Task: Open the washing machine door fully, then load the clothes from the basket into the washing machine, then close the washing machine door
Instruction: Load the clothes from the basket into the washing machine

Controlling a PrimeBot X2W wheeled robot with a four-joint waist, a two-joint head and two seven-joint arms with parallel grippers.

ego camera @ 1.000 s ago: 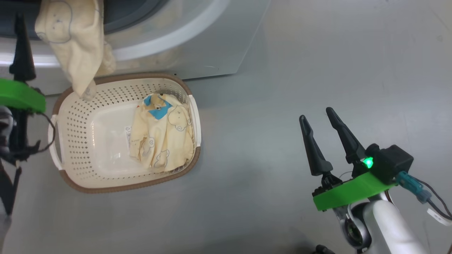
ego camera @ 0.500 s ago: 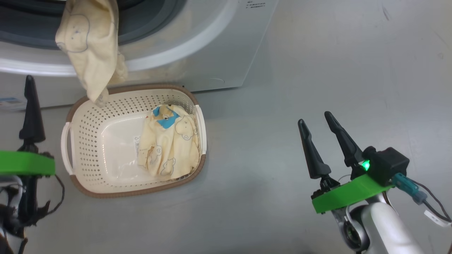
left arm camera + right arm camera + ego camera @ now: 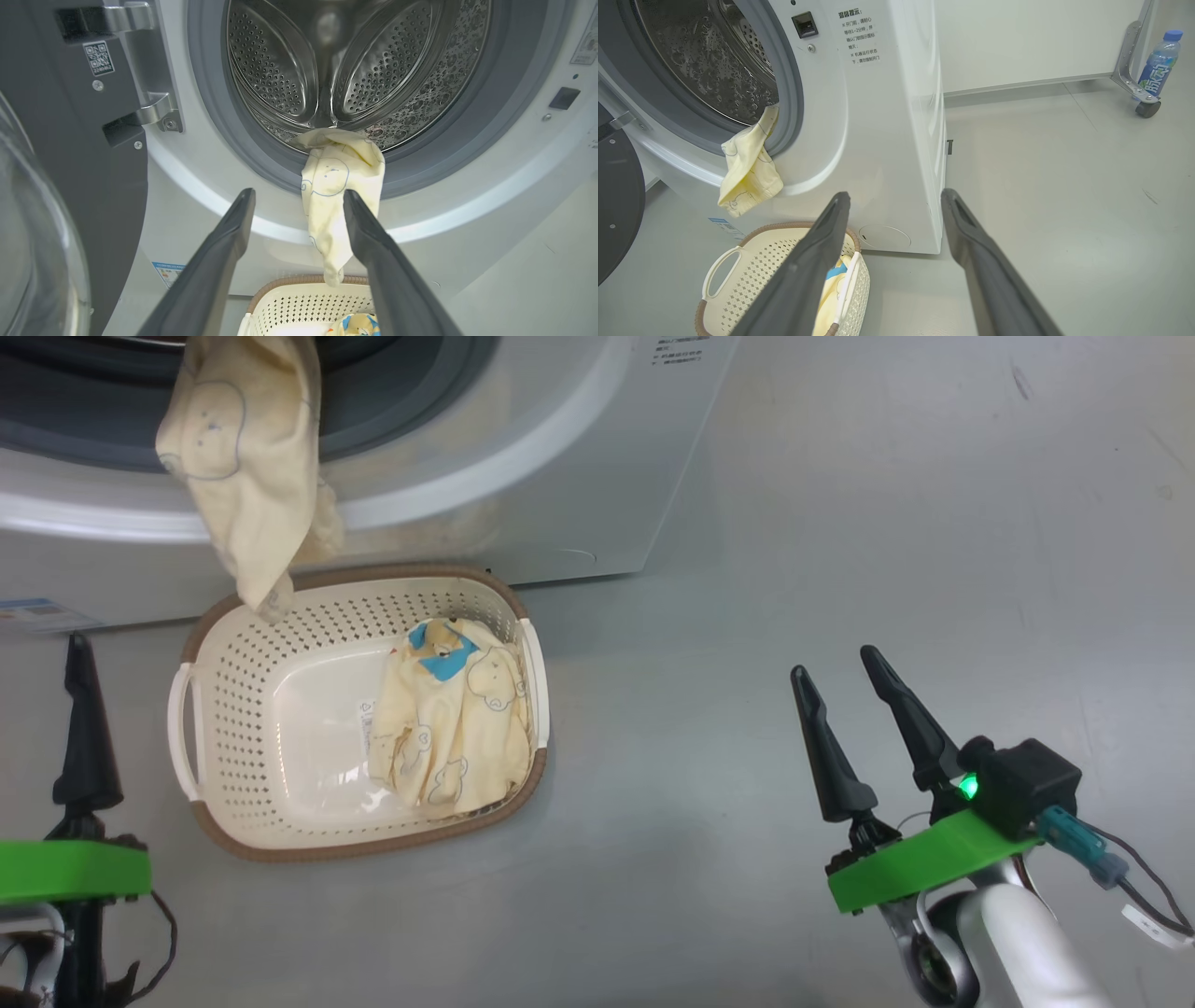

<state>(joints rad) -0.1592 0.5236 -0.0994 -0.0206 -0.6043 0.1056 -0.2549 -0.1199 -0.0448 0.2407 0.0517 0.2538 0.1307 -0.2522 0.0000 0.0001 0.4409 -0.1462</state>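
Pale yellow garment (image 3: 337,177) draped over drum lip (image 3: 420,161) of washing machine (image 3: 467,224), tail dangling above basket (image 3: 369,847). Second garment (image 3: 453,723) (bear patch up) lies in basket's right end. Door (image 3: 70,177) swung wide. Left gripper (image 3: 299,192), right gripper (image 3: 836,661) both spread wide, empty. Risk: hanging piece slides out, or door pinches it, since most weight hangs outside.

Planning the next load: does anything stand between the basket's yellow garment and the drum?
Only the other pale yellow bear-print garment, draped over the lower lip of the grey gasket, above the cream perforated basket. The steel drum behind looks open.
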